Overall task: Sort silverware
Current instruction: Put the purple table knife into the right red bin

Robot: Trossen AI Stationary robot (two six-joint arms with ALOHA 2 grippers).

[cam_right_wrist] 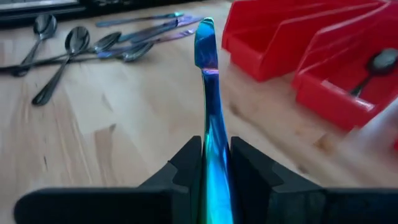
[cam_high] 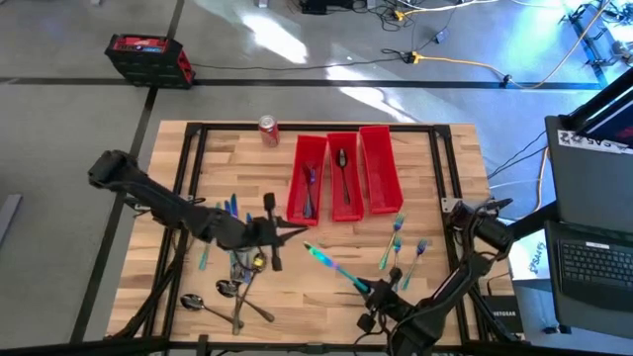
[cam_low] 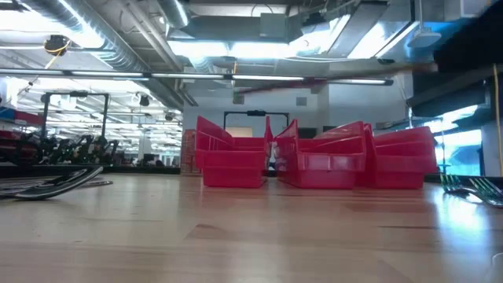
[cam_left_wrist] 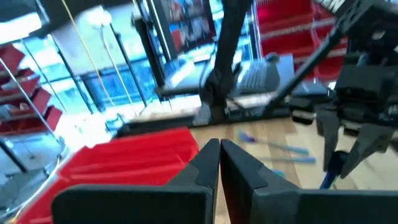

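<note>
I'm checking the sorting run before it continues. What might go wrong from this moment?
The right gripper pinches the iridescent knife by one end only, so it may pivot or slip on the way to the red bins. The left gripper, jaws shut and empty, sits near the knife's path; the arms might collide.

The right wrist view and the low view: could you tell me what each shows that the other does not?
Only the right wrist view shows a spoon lying in a bin. Only the low view shows the room's ceiling pipes. Both show the red bins and loose spoons on the wooden table.
</note>
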